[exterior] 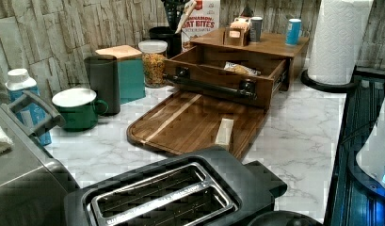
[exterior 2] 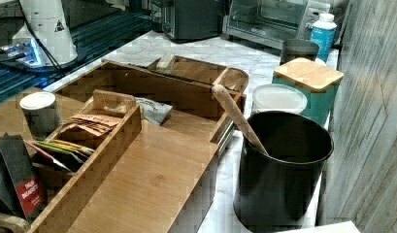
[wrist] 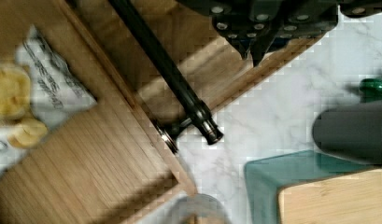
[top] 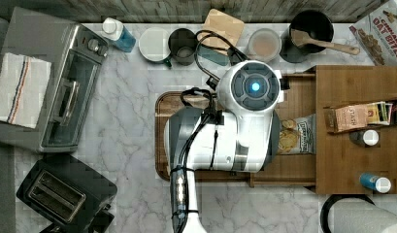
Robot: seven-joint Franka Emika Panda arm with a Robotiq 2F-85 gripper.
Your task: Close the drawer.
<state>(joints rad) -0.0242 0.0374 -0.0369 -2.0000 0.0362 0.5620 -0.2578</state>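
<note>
Drawer (exterior: 226, 70): medium-brown wood, pulled well out of its cabinet (exterior: 270, 44), upper centre of the left view; in the top view it spans the centre right, largely under the arm. Contents: one snack bag (top: 297, 134) lying flat on the floor. Front fitted with a black bar handle (wrist: 167, 74), which crosses the wrist view diagonally from upper centre down to mid-frame. Gripper (wrist: 252, 46): at the upper edge of the wrist view, fingertips drawn together to a narrow point, holding nothing, well above the scene and out in front of the handle, on the cutting-board side. Cutting board (exterior: 190, 123): dark wood, lying on the marble counter (exterior: 298, 136) directly before the drawer front. Step in hand, by my reckoning: approach, closing not yet begun. Next move calls for setting the fingers against the drawer front and pushing steadily toward the cabinet, square to the slides.
</note>
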